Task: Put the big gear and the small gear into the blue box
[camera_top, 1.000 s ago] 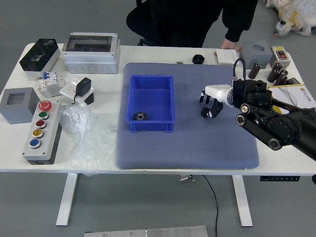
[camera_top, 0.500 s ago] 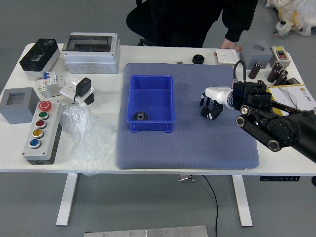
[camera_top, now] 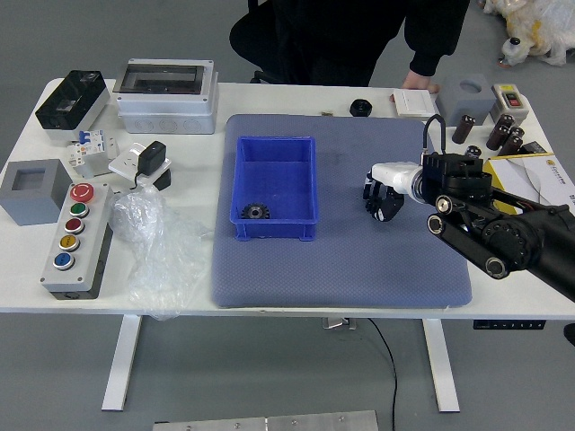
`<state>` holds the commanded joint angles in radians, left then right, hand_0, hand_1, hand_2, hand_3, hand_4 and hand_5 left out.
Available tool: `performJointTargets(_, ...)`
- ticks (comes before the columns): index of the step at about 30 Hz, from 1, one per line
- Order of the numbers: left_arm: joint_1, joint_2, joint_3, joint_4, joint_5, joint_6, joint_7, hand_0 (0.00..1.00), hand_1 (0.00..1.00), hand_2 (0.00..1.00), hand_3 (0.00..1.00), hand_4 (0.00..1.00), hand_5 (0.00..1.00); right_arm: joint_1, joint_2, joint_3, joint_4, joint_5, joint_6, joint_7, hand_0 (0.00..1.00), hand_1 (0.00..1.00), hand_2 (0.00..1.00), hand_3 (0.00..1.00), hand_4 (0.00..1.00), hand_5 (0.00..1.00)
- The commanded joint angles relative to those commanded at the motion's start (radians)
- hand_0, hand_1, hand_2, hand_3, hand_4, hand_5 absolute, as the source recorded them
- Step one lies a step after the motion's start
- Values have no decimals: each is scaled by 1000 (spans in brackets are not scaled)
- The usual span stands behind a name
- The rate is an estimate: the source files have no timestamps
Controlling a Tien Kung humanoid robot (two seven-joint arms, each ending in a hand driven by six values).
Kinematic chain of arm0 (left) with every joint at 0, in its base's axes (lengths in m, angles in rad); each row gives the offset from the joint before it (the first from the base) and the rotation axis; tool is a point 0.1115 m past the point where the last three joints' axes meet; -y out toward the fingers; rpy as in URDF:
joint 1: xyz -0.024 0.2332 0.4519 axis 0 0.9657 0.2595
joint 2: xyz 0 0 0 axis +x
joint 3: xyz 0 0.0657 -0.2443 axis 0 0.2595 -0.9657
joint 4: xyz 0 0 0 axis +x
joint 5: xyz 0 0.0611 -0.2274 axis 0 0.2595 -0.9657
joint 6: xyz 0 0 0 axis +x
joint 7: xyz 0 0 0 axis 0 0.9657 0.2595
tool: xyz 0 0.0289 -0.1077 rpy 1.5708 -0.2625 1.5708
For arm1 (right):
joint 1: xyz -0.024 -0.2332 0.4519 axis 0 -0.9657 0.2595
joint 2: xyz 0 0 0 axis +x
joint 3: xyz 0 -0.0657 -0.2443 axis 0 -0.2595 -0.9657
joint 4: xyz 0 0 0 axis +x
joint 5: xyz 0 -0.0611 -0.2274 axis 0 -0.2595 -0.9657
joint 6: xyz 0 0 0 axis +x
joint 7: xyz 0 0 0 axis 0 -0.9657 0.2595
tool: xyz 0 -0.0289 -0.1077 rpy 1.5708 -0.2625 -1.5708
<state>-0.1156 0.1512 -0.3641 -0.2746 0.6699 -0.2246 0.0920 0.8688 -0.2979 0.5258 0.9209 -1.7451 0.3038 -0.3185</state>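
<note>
One blue-grey mat spans the table's near part; to its left lie a clear plastic bag and a five-button control box. Farther in, a dark gear rests inside the blue box, near its near-left corner. The right hand is lowered over the mat, right of the box; whether it is open, closed or gripping a dark piece cannot be told. Beyond, a black round part sits on the table, and a person stands at the far side.
</note>
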Motion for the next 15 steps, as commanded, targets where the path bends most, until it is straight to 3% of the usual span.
performJointTargets(9, 1, -2, 0, 0, -1, 0, 0, 861, 830, 826, 777, 600, 374, -8, 3, 2, -3, -9, -9, 4, 489, 490, 629, 636, 702, 45)
performJointTargets(10, 1, -2, 0, 0, -1, 0, 0, 861, 830, 826, 777, 600, 374, -9, 4, 3, -3, -11, -13, 5, 508, 440, 547, 618, 691, 41)
performJointTargets(15, 2, -4, 0, 0, -1, 0, 0, 861, 830, 826, 777, 600, 374, -14, 4, 9, -3, -22, -33, 9, 508, 440, 547, 618, 691, 41)
